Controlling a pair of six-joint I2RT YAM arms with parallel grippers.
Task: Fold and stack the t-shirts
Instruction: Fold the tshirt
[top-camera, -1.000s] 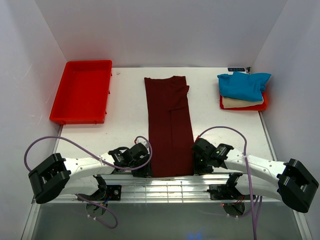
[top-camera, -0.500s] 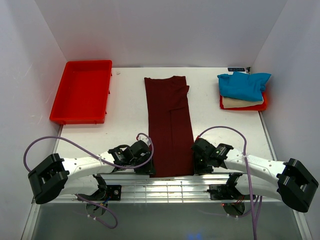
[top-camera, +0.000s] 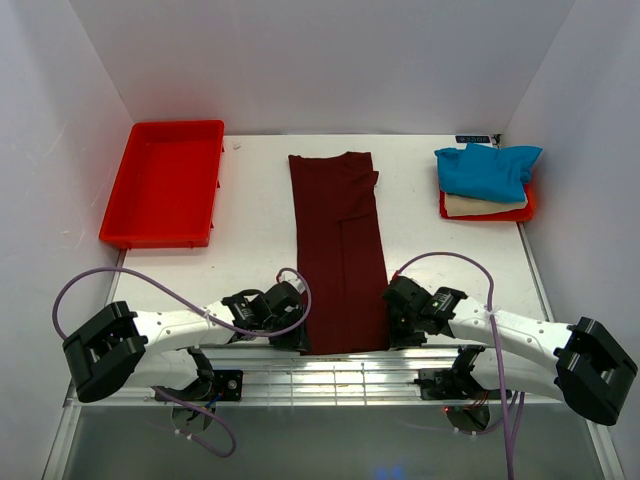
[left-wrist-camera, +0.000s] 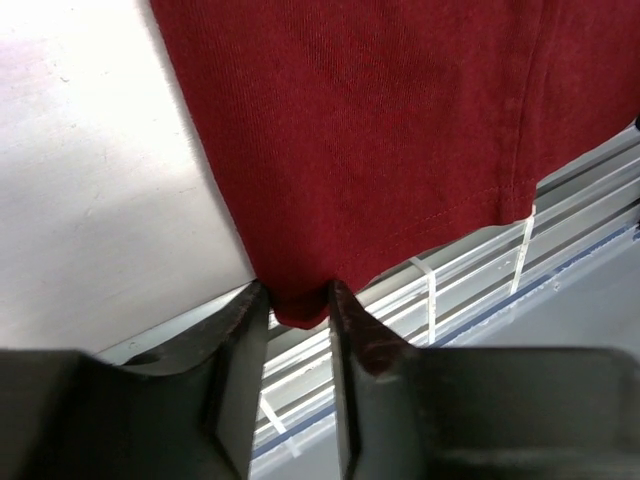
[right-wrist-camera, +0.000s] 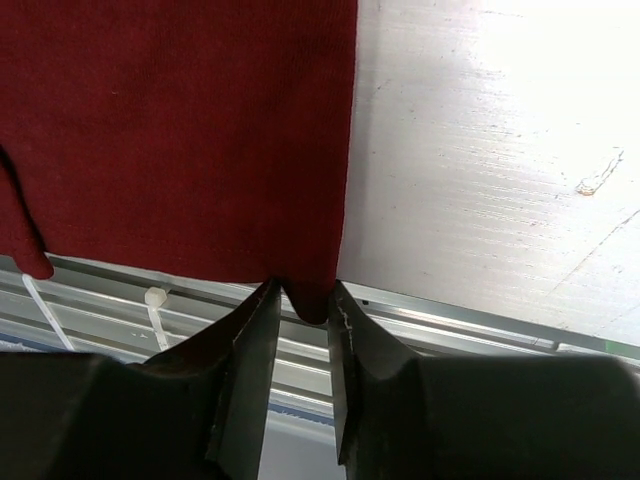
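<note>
The left gripper (left-wrist-camera: 298, 300) and right gripper (right-wrist-camera: 303, 295) each pinch a near corner of the maroon t-shirt (top-camera: 338, 250), which lies as a long strip down the middle of the table (top-camera: 255, 230), while the blue t-shirt (top-camera: 487, 168) lies on the cream t-shirt (top-camera: 482, 206) at far right.
</note>
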